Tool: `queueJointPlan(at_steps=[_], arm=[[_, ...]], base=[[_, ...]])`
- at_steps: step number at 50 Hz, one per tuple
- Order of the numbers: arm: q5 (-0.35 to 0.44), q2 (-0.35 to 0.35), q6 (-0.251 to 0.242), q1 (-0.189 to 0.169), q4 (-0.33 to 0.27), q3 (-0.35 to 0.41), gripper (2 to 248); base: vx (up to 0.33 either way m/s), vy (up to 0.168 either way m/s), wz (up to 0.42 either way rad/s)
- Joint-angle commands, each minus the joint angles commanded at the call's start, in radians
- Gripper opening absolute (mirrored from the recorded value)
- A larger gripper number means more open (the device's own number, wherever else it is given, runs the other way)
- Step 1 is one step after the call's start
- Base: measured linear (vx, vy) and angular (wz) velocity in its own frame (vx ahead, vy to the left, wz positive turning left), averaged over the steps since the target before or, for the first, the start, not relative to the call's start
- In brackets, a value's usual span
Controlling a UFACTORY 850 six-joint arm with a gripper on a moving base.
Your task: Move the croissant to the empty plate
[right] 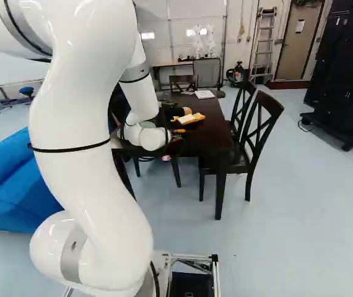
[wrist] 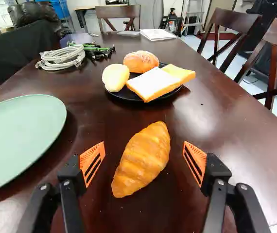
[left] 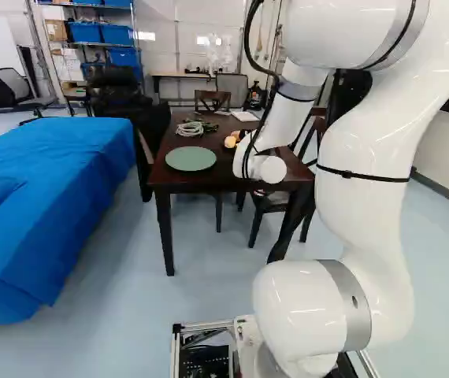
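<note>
In the right base view my gripper (right: 178,134) is low over the table's near end, partly hidden by the wrist. The wrist view shows the gripper (wrist: 144,158) open, with an orange pad on either side of the croissant (wrist: 143,158). Gaps remain between the croissant and both pads. The croissant rests on the dark table, lying at a slant. Beside it, past one finger, is the empty green plate (wrist: 24,136), also seen in the left base view as a bare plate (left: 191,158) near the table's edge.
Ahead of the croissant, a black plate (wrist: 170,93) holds bread (wrist: 154,82) and rolls (wrist: 141,61). Coiled cable (wrist: 63,57) lies beyond the green plate on the wooden table (wrist: 201,126). Chairs (right: 260,133) flank the table; a blue-covered surface (left: 51,181) stands to its left.
</note>
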Motion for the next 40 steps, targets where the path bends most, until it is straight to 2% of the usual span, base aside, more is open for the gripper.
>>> queueJointPlan(at_steps=[6,7,11,12,17,18,22,23,27,28,32,33,38,39,40], arm=[[0.0,0.0,0.0,0.0,0.0,0.0,216],[0.0,0.0,0.0,0.0,0.0,0.0,203],[0.0,0.0,0.0,0.0,0.0,0.0,203],[0.0,0.0,0.0,0.0,0.0,0.0,190],[0.0,0.0,0.0,0.0,0.0,0.0,190],[-0.001,0.0,0.0,0.0,0.0,0.0,179],[-0.006,0.0,0.0,0.0,0.0,0.0,179],[-0.008,0.0,0.0,0.0,0.0,0.0,166],[-0.017,0.0,0.0,0.0,0.0,0.0,166],[-0.02,0.0,0.0,0.0,0.0,0.0,154],[-0.032,0.0,0.0,0.0,0.0,0.0,154],[-0.036,0.0,0.0,0.0,0.0,0.0,141],[-0.045,0.0,0.0,0.0,0.0,0.0,141],[-0.045,0.0,0.0,0.0,0.0,0.0,130],[-0.045,0.0,0.0,0.0,0.0,0.0,130]], base=[[0.0,0.0,0.0],[0.0,0.0,0.0],[0.0,0.0,0.0],[0.0,0.0,0.0],[0.0,0.0,0.0],[0.0,0.0,0.0],[0.0,0.0,0.0],[0.0,0.0,0.0],[0.0,0.0,0.0],[0.0,0.0,0.0],[0.0,0.0,0.0],[0.0,0.0,0.0],[0.0,0.0,0.0],[0.0,0.0,0.0],[0.0,0.0,0.0]])
